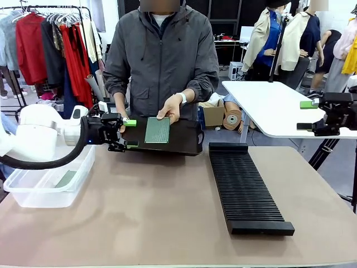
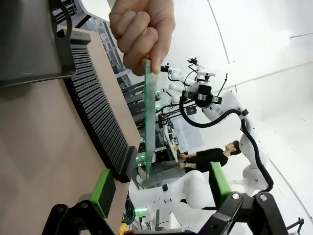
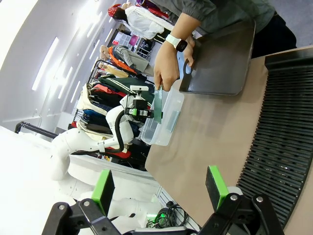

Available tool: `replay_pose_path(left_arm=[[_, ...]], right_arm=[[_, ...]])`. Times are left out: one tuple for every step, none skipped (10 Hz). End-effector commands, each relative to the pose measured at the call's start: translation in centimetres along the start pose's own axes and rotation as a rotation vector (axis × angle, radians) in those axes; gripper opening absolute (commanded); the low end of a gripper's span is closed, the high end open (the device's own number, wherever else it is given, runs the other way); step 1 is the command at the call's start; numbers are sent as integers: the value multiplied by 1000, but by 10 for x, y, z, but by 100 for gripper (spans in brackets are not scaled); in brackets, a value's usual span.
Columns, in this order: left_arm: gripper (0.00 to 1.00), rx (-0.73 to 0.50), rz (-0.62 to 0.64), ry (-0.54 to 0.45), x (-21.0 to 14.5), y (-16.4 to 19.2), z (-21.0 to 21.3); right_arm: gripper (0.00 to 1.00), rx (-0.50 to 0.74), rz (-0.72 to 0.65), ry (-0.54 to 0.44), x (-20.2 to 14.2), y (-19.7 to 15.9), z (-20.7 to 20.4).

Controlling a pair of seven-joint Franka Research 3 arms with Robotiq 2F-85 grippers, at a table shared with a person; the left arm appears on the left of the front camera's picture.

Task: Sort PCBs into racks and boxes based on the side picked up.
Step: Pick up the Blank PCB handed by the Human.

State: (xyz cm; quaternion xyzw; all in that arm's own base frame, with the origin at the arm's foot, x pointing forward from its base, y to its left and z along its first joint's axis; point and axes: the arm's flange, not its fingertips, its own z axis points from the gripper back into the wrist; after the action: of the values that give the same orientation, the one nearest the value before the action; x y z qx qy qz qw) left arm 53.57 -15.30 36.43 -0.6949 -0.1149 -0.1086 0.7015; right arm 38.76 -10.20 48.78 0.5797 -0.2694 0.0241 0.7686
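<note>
A person's hand (image 1: 170,111) holds one green PCB (image 1: 157,129) up over the black tray (image 1: 187,142). My left gripper (image 1: 131,133) is open just left of the board, and its green pads (image 1: 129,122) do not touch it. In the left wrist view the PCB (image 2: 148,117) is edge-on, its near end level with the tips of my open left gripper (image 2: 161,183). Another PCB (image 1: 66,178) lies in the clear box (image 1: 22,192) at the left. The slotted black rack (image 1: 245,187) lies at the right. My right gripper (image 1: 307,115) hangs open and empty at the far right.
A white side table (image 1: 279,106) stands behind the right arm. Clothes racks and cardboard boxes are beyond the table's far edge. The brown tabletop (image 1: 150,212) between box and rack is bare. In the right wrist view the rack (image 3: 283,137) lies beside my right gripper (image 3: 160,186).
</note>
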Motion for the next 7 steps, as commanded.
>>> replay_pose_path(left_arm=[[100,-36,-23,-12,0,2,-12],[100,-34,-39,-1,-3,2,-21],[100,-27,-66,2,-3,4,-30],[100,-25,-79,7,0,8,-37],[100,-26,-96,5,5,12,-42],[100,-17,-132,-9,13,15,-46],[100,-18,-140,-16,20,19,-49]], right_arm=[[100,6,4,-3,1,2,0],[100,6,4,-3,1,2,0],[100,6,4,-3,1,2,0],[100,6,4,-3,1,2,0],[100,6,4,-3,1,2,0],[100,6,4,-3,1,2,0],[100,6,4,-3,1,2,0]])
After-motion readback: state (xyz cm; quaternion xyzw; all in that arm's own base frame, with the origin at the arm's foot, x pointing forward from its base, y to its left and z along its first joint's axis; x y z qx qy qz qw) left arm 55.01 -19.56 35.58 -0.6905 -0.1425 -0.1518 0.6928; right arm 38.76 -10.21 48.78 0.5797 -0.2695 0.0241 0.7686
